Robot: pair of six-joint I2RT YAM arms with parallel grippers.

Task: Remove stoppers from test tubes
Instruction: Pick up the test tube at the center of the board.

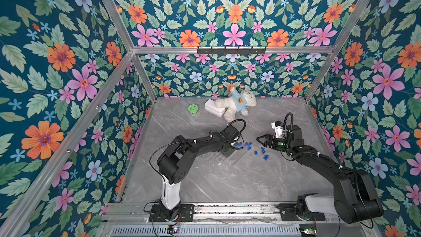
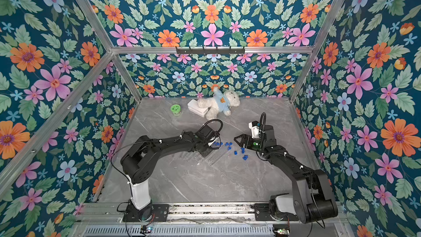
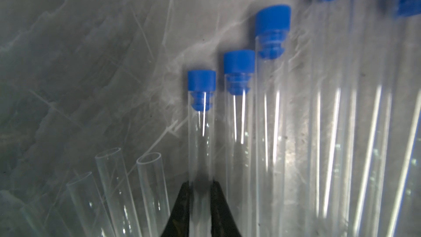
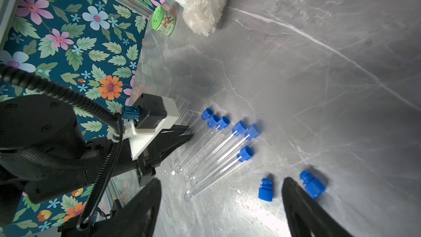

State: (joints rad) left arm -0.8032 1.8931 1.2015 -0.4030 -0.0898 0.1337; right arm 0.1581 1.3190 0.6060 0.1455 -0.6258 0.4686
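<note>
Left claw (image 3: 200,185) clamped on tube (image 3: 200,133), stopper (image 3: 201,83) ahead of tips. Right claw (image 4: 222,180) wide apart, empty; loose stopper (image 4: 265,190) beneath gap.

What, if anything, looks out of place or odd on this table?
Nothing looks spilled or broken. A teddy bear lies sprawled against a white box next to a green-lidded jar at the far edge of the table, unrelated to the tubes. Loose blue stoppers lie scattered beside the tubes, as expected.

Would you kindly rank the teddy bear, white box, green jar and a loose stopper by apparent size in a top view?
1. teddy bear
2. white box
3. green jar
4. loose stopper
The stopper lies nearer the camera yet looks smallest.
</note>
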